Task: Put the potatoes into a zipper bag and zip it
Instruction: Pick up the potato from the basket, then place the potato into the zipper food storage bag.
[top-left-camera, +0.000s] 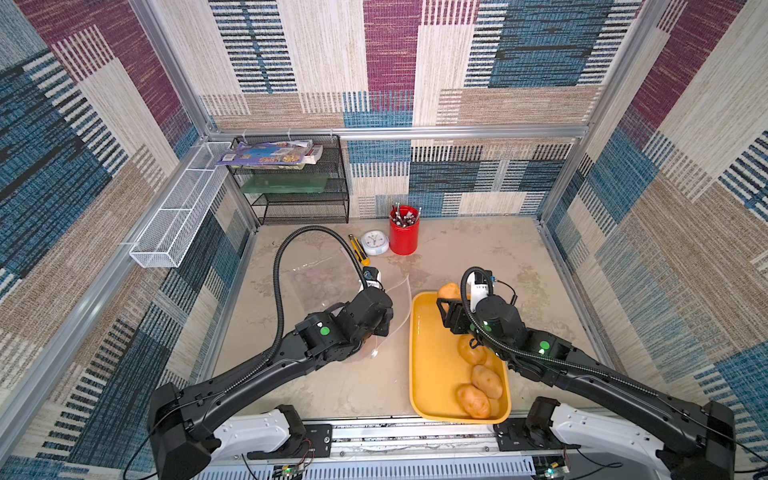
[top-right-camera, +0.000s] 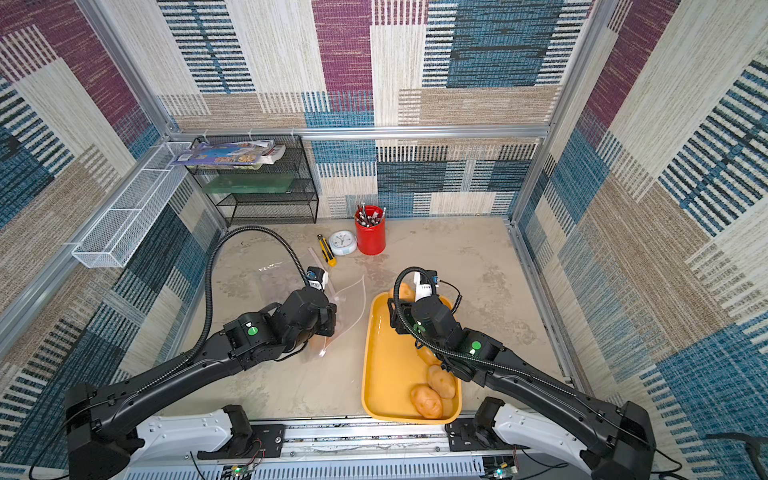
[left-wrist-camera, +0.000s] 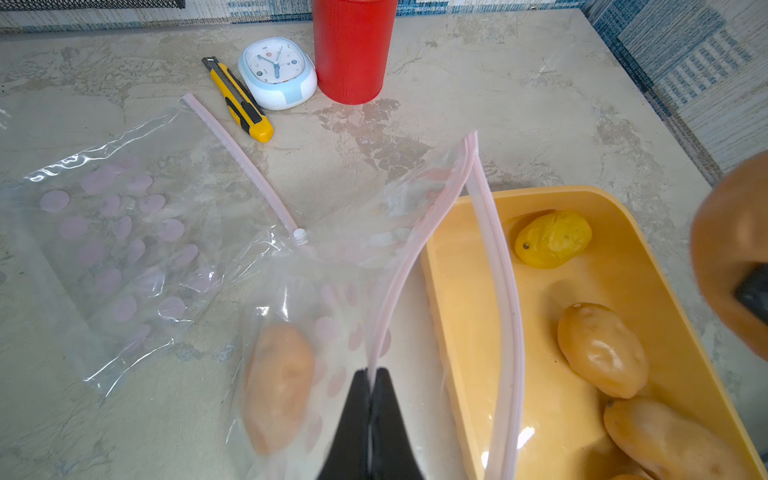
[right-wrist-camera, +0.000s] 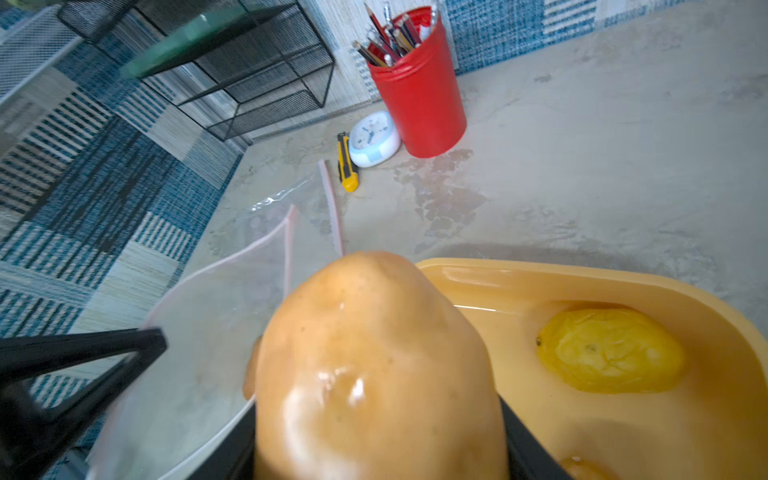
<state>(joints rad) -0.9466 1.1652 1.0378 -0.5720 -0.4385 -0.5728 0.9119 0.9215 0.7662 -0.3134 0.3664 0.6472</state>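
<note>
My left gripper (left-wrist-camera: 372, 372) is shut on the pink zip rim of the clear zipper bag (left-wrist-camera: 332, 270) and holds its mouth open beside the yellow tray (left-wrist-camera: 582, 193). One tan potato (left-wrist-camera: 278, 386) lies inside the bag. My right gripper (right-wrist-camera: 378, 436) is shut on another tan potato (right-wrist-camera: 374, 365), held over the tray's end nearest the bag mouth (right-wrist-camera: 216, 311). A yellower potato (right-wrist-camera: 609, 351) lies at the tray's far end. Three tan potatoes (top-left-camera: 471, 351) (top-left-camera: 487, 380) (top-left-camera: 473, 401) lie along its right side in both top views.
A second clear bag (left-wrist-camera: 124, 232) lies flat on the table to the left. Behind it stand a yellow utility knife (top-left-camera: 359, 250), a small white clock (top-left-camera: 375, 242) and a red pencil cup (top-left-camera: 404, 235). A black mesh rack (top-left-camera: 299, 187) fills the back left corner.
</note>
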